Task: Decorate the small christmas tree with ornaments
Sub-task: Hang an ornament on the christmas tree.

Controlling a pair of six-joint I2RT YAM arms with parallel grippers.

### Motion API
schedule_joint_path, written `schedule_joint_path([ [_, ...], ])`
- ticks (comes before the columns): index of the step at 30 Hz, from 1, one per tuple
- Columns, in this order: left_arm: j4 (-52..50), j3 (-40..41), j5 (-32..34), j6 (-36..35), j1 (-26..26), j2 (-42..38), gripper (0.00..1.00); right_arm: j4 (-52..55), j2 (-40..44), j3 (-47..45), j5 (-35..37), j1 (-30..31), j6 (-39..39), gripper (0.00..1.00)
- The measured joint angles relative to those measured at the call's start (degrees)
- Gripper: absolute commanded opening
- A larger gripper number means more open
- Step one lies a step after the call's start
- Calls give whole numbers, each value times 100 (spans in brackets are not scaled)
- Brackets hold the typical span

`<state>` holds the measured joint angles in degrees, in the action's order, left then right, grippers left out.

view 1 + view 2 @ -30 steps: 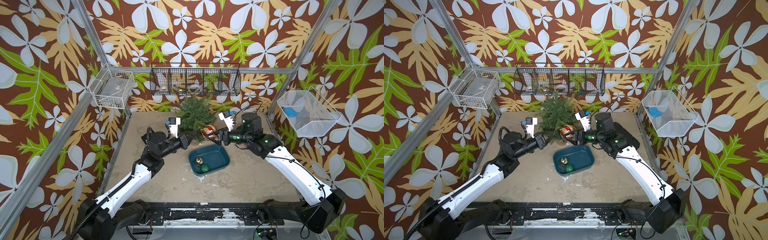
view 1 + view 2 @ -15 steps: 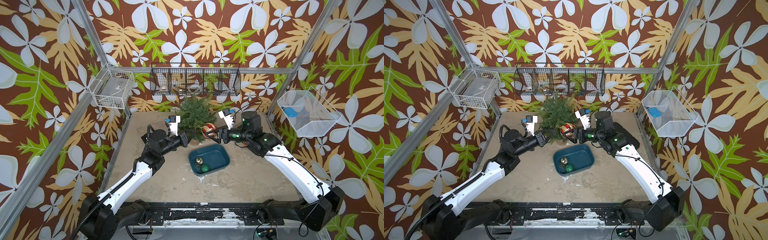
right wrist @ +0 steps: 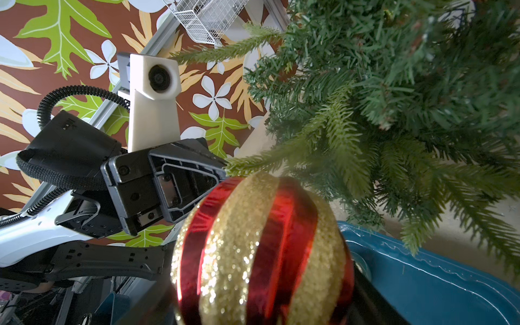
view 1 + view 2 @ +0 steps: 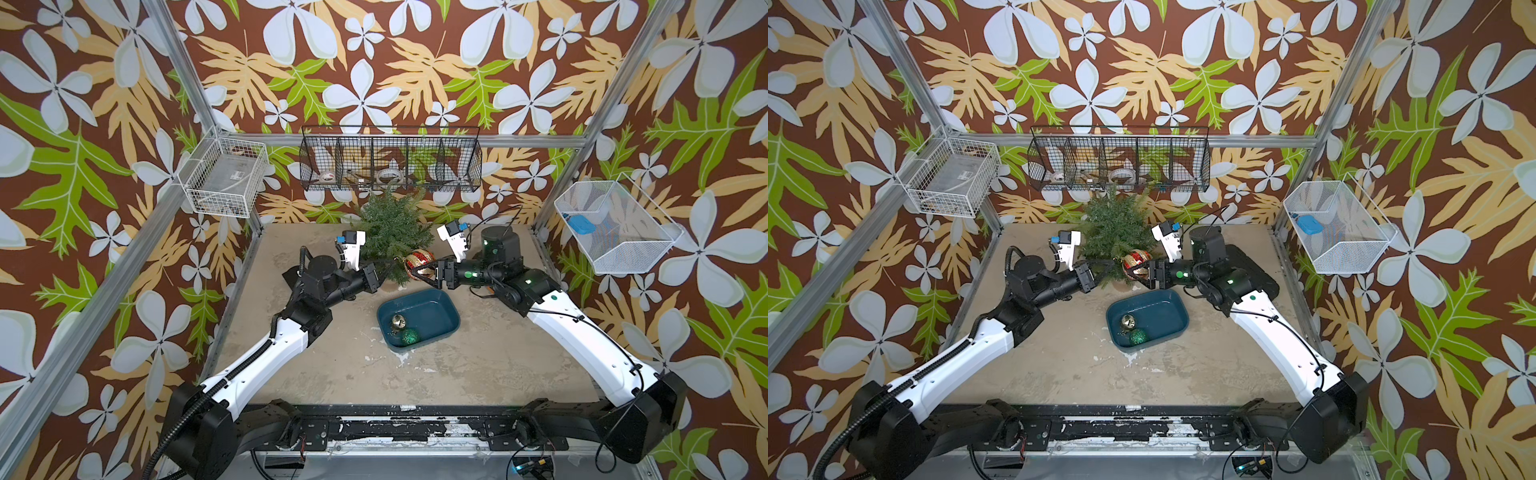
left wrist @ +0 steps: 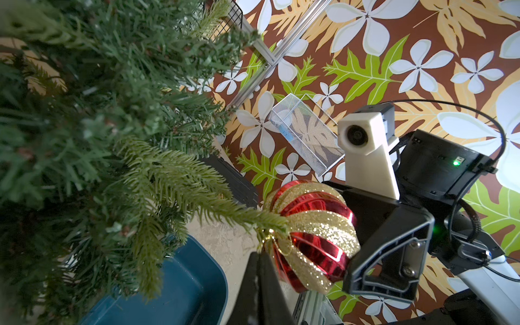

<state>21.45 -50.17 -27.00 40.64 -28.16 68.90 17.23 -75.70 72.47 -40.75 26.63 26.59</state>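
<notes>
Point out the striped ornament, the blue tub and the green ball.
striped ornament (image 5: 312, 233), left wrist view, on a gold glitter band.
blue tub (image 4: 440, 305), a top view, on its bare inner floor.
green ball (image 4: 1137, 337), a top view, on its middle.

The tree (image 4: 392, 232) is dark green with paler green tips. The ball (image 4: 419, 262) at its 4 o'clock edge carries glittery gold and shiny red stripes. The tub (image 4: 440, 309) is dark teal; in it lie a shiny gold bauble (image 4: 398, 321) and, at its 5 o'clock, a glittery green bauble (image 4: 409, 336). The tabletop (image 4: 415, 374) is mottled beige. The walls (image 4: 374, 62) show a brown ground printed with white flowers and tan and lime-green leaves. The arms (image 4: 266, 353) are white and black.
</notes>
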Motion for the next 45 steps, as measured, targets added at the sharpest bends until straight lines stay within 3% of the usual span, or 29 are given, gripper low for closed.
schedule_joint_path([
  [16,24,273,-33,162,24,-376,0,22,339,-90,-151,-42,101,73],
  [45,245,105,-463,682,245,-96,0,-57,39,131,-407,-44,297,73],
])
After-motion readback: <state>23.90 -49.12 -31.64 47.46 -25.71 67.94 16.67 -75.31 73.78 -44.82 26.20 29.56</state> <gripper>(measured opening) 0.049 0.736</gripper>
